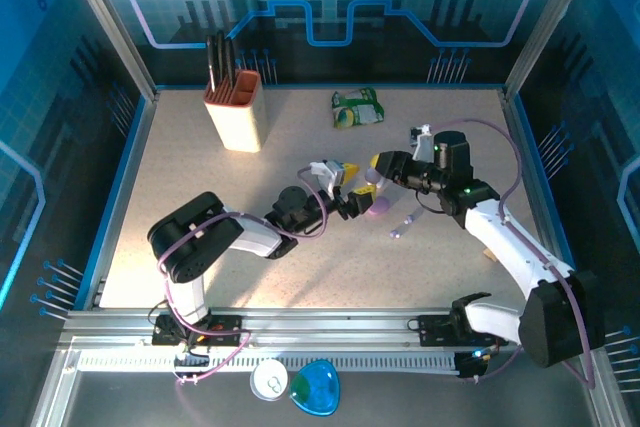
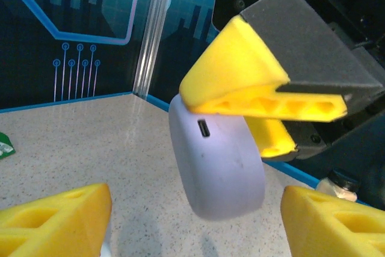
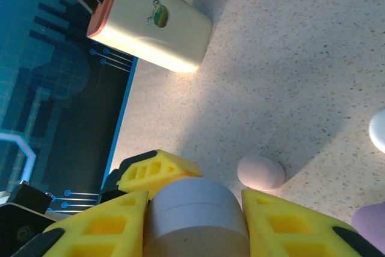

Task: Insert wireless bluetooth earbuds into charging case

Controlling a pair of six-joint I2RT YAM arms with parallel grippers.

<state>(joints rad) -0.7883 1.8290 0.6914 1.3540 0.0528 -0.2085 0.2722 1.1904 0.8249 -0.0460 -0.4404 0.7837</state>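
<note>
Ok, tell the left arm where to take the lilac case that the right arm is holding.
Grip the free lower end of the lilac case, below where the right end effector pinches it. Come from the side bearing the port, closing across the rounded edges: that end hangs clear, and the port faces the left wrist camera.

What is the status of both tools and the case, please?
Right tool shut on lilac case, held off table. Left tool open, facing it. Pink earbud loose on table. Case between tools.

Speckled table [image 1: 187, 172] carries holder [image 1: 236, 112], packet [image 1: 358, 107], pink earbud [image 3: 260, 171].
</note>
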